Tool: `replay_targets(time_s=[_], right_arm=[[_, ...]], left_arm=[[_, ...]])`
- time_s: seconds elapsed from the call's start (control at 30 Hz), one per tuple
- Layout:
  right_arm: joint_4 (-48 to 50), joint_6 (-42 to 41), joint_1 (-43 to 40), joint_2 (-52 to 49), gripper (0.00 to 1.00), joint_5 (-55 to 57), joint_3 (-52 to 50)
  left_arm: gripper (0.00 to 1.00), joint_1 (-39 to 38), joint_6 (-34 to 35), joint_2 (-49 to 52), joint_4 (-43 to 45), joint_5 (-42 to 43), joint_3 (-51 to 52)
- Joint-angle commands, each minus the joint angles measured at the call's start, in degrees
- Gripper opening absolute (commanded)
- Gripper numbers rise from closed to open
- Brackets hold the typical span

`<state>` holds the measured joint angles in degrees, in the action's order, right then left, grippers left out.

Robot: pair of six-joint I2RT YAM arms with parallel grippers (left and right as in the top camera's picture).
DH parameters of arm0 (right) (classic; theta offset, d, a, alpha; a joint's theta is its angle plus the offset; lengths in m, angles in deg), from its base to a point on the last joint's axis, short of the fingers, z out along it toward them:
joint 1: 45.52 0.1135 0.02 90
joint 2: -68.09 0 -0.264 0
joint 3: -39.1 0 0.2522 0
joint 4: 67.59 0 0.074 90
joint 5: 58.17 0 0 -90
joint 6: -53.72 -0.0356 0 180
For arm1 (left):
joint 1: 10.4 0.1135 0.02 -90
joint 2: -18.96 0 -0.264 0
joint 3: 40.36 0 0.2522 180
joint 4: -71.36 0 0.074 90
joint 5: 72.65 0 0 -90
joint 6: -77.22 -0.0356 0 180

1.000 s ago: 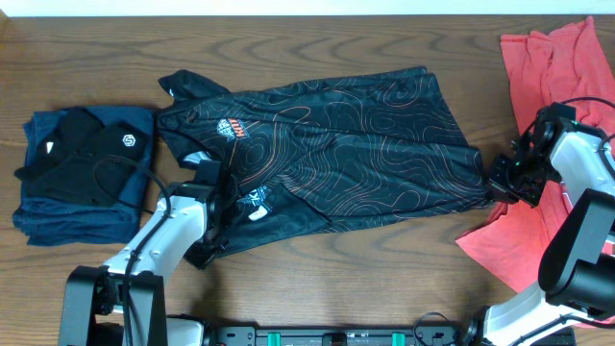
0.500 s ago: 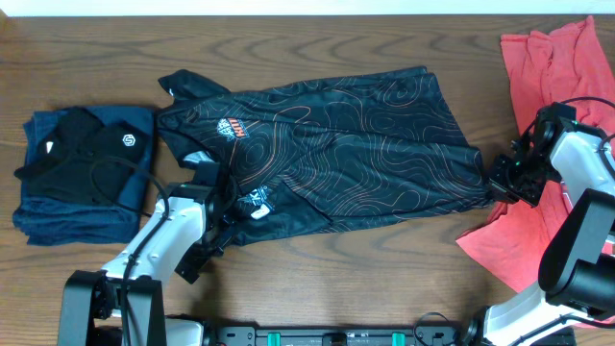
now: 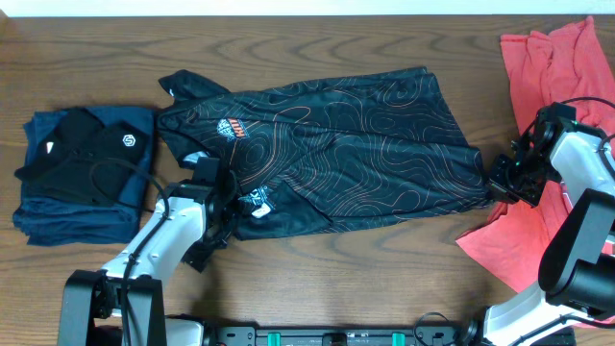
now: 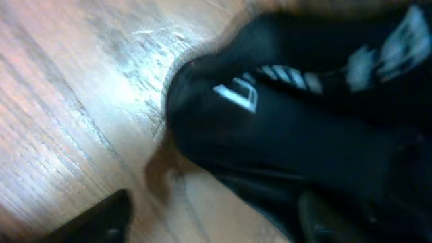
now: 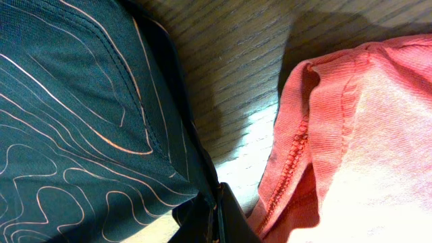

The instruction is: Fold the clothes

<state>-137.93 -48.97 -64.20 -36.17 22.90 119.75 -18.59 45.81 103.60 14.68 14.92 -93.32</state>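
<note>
Item in hand: black shirt (image 3: 346,144) with orange contour lines, spread flat across the middle of the desk (image 3: 384,279), collar toward the left edge, hem (image 3: 476,178) toward the right edge.

Left gripper (image 3: 219,207): at the near sleeve (image 4: 270,135), close to the near edge. The wrist view is blurred, with black cloth bunched ahead of the fingers; they are not yet closed on it. Likely purpose: to turn the sleeve in over the body.

Right gripper (image 5: 223,216): fingers together, pinching the near corner of the hem, probably to keep the cloth taut and square while the sleeve end is worked.

Red shirt (image 3: 553,67): loose and rumpled along the right edge, just beside the pinched hem, apparently waiting its turn.

Folded pile (image 3: 82,173): dark blue and black garments stacked at the left edge, right beside the black shirt, apparently finished.

Progress, as judged: first fold of the black shirt not yet made.
</note>
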Motion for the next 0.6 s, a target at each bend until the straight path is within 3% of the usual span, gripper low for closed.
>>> replay_targets(time_s=[0.0,0.07,0.17,0.37,0.57], right_arm=[[-0.11,1.03,-0.5,1.05,0.01,0.59,0.92],[-0.11,1.03,-0.5,1.05,0.01,0.59,0.92],[-0.17,1.03,-0.5,1.05,0.01,0.59,0.92],[-0.2,1.03,-0.5,1.05,0.01,0.59,0.92],[-0.13,1.2,-0.5,1.05,0.01,0.61,0.92]], left_arm=[[0.47,0.13,-0.81,0.42,-0.26,0.96,0.35],[0.36,0.13,-0.9,0.42,-0.28,0.98,0.35],[0.33,0.13,-0.87,0.42,-0.28,0.98,0.35],[0.12,0.13,-0.9,0.42,-0.31,0.98,0.35],[0.06,0.13,-2.56,-1.18,-1.16,1.86,0.33]])
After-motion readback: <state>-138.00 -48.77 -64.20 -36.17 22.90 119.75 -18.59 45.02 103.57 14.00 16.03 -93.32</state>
